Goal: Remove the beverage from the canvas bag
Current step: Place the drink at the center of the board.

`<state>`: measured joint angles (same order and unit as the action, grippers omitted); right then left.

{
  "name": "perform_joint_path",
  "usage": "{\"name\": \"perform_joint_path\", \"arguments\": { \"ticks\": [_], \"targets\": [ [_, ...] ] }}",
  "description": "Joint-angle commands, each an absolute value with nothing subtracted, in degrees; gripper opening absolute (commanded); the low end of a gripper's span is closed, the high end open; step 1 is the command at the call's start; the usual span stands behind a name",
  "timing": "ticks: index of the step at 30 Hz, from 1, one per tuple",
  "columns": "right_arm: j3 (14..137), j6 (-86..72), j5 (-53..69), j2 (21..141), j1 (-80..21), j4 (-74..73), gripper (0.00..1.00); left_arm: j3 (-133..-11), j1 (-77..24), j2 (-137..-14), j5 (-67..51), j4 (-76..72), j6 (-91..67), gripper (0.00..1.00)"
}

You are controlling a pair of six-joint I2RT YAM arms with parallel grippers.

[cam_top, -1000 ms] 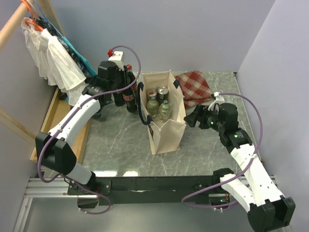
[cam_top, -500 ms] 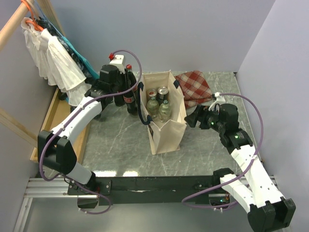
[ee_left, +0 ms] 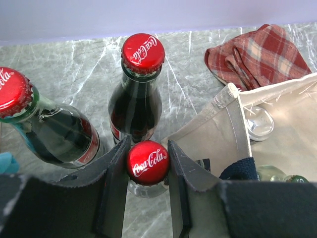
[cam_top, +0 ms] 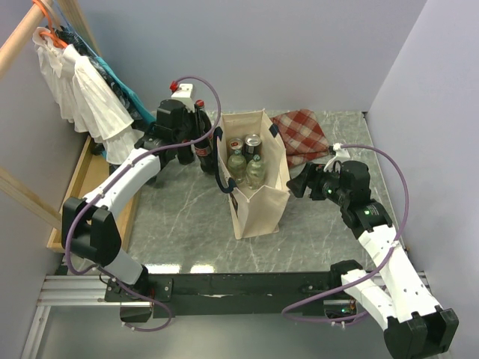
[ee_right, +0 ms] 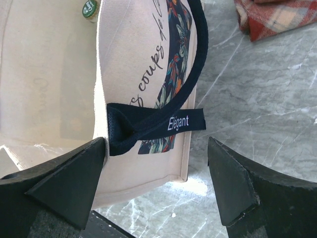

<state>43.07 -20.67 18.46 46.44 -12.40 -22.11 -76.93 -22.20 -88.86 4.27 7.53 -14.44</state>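
Note:
The cream canvas bag (cam_top: 258,206) stands upright mid-table with dark navy handles (ee_right: 190,74). Several beverages sit inside it: two clear bottles (cam_top: 255,170) and cans (cam_top: 252,141). My left gripper (cam_top: 196,133) is just left of the bag, shut on the red-capped neck of a cola bottle (ee_left: 147,162), outside the bag wall (ee_left: 223,129). Two more cola bottles (ee_left: 134,106) (ee_left: 54,134) stand on the table beside it. My right gripper (ee_right: 156,144) is open, its fingers either side of the bag's printed broad side (ee_right: 148,54), touching nothing I can see.
A red checked cloth (cam_top: 301,133) lies behind the bag on the right. White and teal clothes (cam_top: 86,86) hang from a rail at far left, above a wooden tray (cam_top: 84,183). Walls close in the back and right.
My left gripper, still holding the cola bottle, has shifted slightly right toward the bag. The right arm has not moved.

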Motion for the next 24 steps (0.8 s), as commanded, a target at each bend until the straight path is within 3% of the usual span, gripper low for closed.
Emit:
{"name": "perform_joint_path", "arguments": {
  "ticks": [1,24],
  "targets": [
    [44.9,-19.2,17.7,46.8,-12.7,-22.9,0.89,-78.6,-22.1,-86.5,3.1,-4.6,-15.2,0.01],
    [44.7,-19.2,17.9,48.2,-12.7,-22.1,0.89,-72.5,-25.2,-86.4,6.6,-12.0,-11.5,0.01]
  ]
}}
